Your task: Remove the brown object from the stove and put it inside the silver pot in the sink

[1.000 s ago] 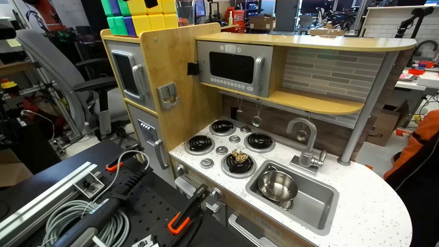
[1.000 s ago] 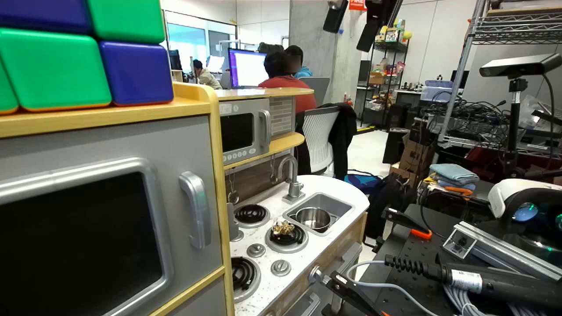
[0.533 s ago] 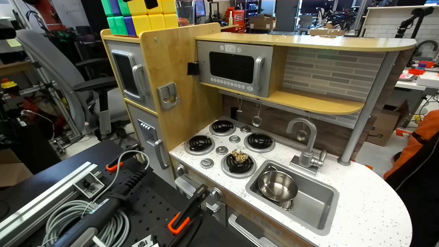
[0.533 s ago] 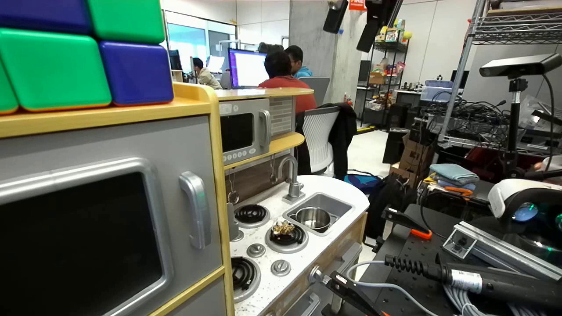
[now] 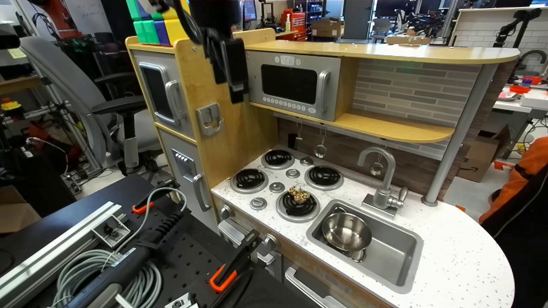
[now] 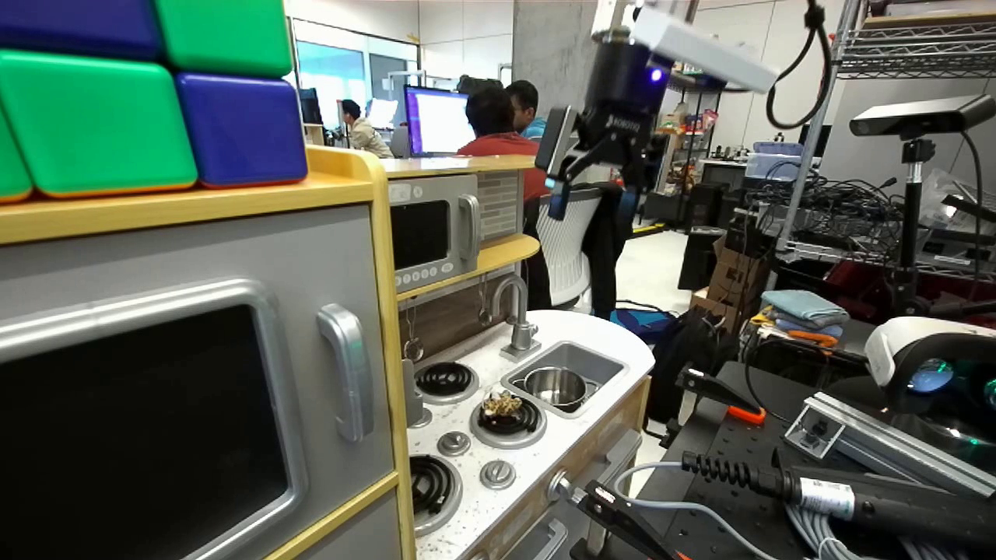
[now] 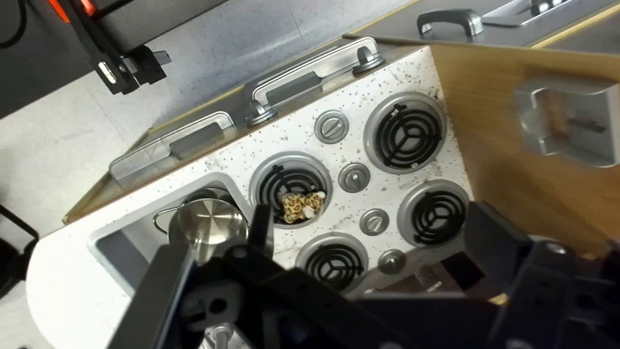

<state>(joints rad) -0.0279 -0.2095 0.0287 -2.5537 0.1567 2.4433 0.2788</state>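
The brown object is a small leopard-spotted lump (image 5: 299, 195) on a black burner of the stove (image 7: 302, 136), on the burner nearest the sink. It also shows in the wrist view (image 7: 300, 207) and an exterior view (image 6: 502, 404). The silver pot (image 5: 346, 233) stands upright and looks empty at one end of the sink (image 5: 394, 256); the wrist view shows the pot too (image 7: 208, 223). My gripper (image 6: 593, 205) is open and empty, high above the stove. In the wrist view its fingers (image 7: 373, 228) are wide apart, with burners visible between them.
A curved faucet (image 5: 387, 171) rises behind the sink. A toy microwave (image 5: 295, 81) and a wooden shelf (image 5: 398, 124) overhang the back of the counter. A tall wooden cabinet (image 5: 231, 94) borders the stove. A black table (image 5: 188, 252) holds cables and clamps.
The arm and open gripper have come into both exterior views from above, where only the gripper's fingertips showed earlier. The brown object, pot and sink have not moved.
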